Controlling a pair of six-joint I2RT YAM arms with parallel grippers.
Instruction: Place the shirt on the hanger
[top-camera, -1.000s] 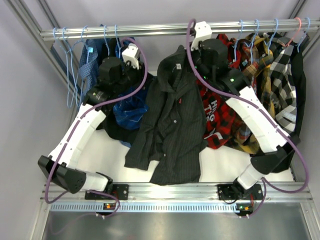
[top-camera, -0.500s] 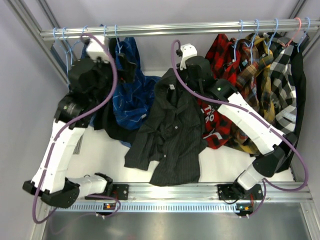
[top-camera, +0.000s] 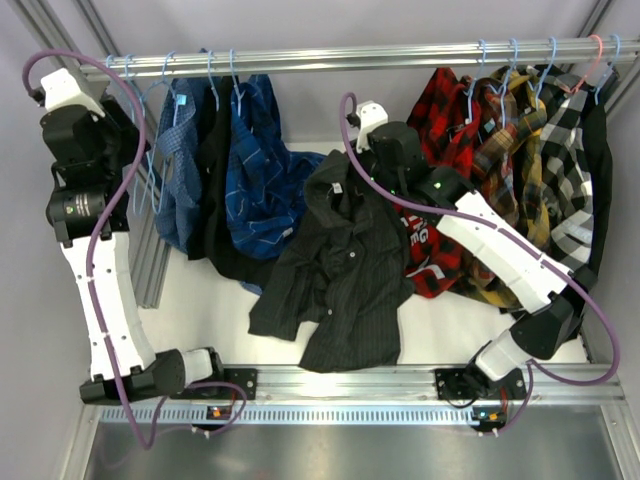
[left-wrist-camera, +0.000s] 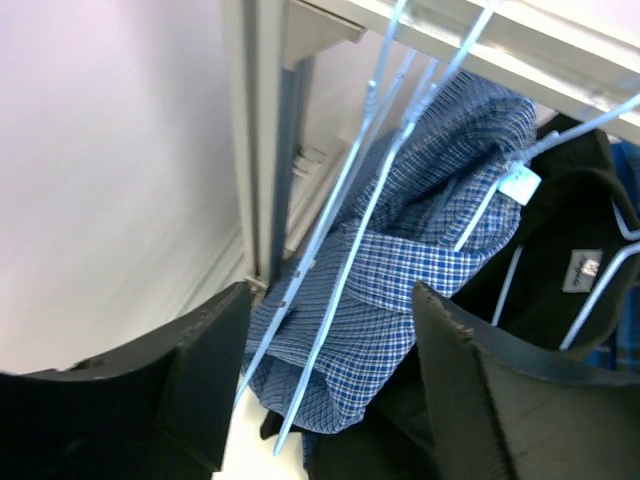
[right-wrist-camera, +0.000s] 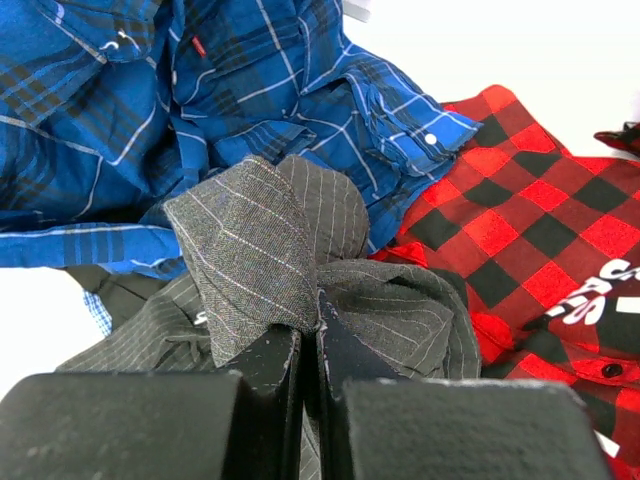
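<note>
Right gripper (right-wrist-camera: 310, 335) is pinched shut on a fold of the shirt (top-camera: 345, 270), its fingers pressed together with pinstriped cloth bunched above them. The shirt lies spread on the white table (top-camera: 215, 300) below the middle of the rail (top-camera: 350, 58), collar end lifted toward the rail and hem toward the arm bases. Below the rail's left end, the left gripper (left-wrist-camera: 330, 370) stands wide open with nothing in it. The thin light-blue hanger (left-wrist-camera: 353, 290) slants down from the rail between its fingers (whether any wire touches a finger cannot be told). A blue checked shirt (left-wrist-camera: 430, 260) hangs just behind that hanger. A blue plaid shirt (top-camera: 255, 170) hangs left of the rail's middle, a red-and-black plaid shirt (right-wrist-camera: 540, 230) to the right.
</note>
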